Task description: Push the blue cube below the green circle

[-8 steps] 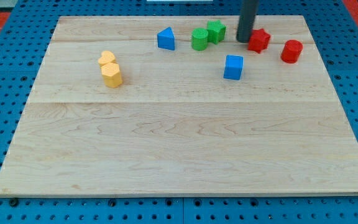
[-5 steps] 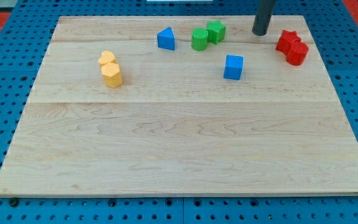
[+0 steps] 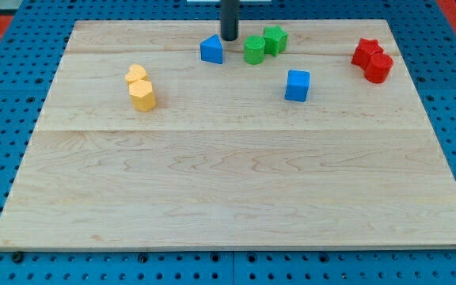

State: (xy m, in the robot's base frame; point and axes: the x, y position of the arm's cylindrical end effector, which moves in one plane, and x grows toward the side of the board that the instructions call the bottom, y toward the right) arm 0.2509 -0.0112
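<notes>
The blue cube [image 3: 297,85] sits right of the board's middle, in the upper half. The green circle [image 3: 254,51], a short cylinder, stands up and to the left of it, touching a green star-like block [image 3: 275,39]. My tip [image 3: 229,38] is near the view's top, between the blue triangular block [image 3: 211,50] and the green circle, touching neither. It is well up and left of the blue cube.
A red star-like block [image 3: 364,51] and a red cylinder [image 3: 379,66] touch at the upper right. A yellow heart [image 3: 136,75] and a yellow hexagon [image 3: 143,95] touch at the left. The wooden board [image 3: 228,198] lies on a blue pegboard.
My tip pushed the red star right against the red cylinder, then swept left along the top to between the blue triangle and the green circle. The blue cube has not moved.
</notes>
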